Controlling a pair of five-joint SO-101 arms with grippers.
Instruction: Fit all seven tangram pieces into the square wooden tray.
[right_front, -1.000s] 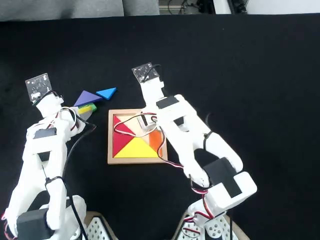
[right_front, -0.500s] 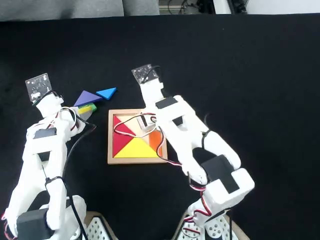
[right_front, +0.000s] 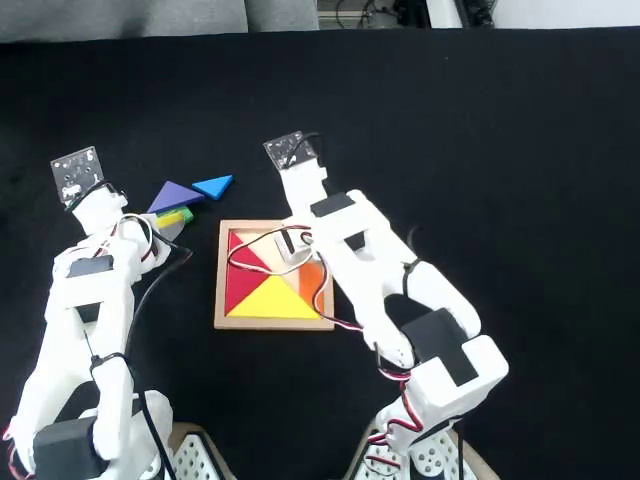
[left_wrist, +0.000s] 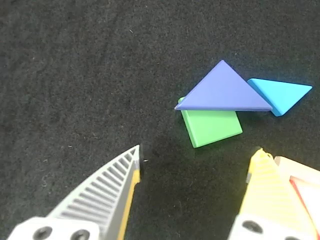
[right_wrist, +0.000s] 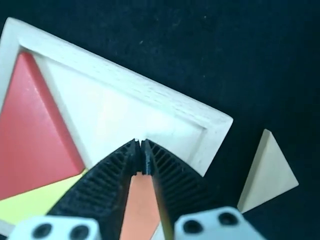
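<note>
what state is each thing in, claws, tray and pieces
tray, partly filled
left claw, open
right claw, shut, over the tray
red piece, in the tray
yellow piece, in the tray
orange piece, in the tray
purple triangle, loose, overlapping green square
green square, loose
blue triangle, loose
pale triangle, loose beside the tray

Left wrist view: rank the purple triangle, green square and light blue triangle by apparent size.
1. Purple triangular piece, largest showing.
2. Green square piece, partly hidden under the purple one, so unsure.
3. Light blue triangular piece, smallest.
</note>
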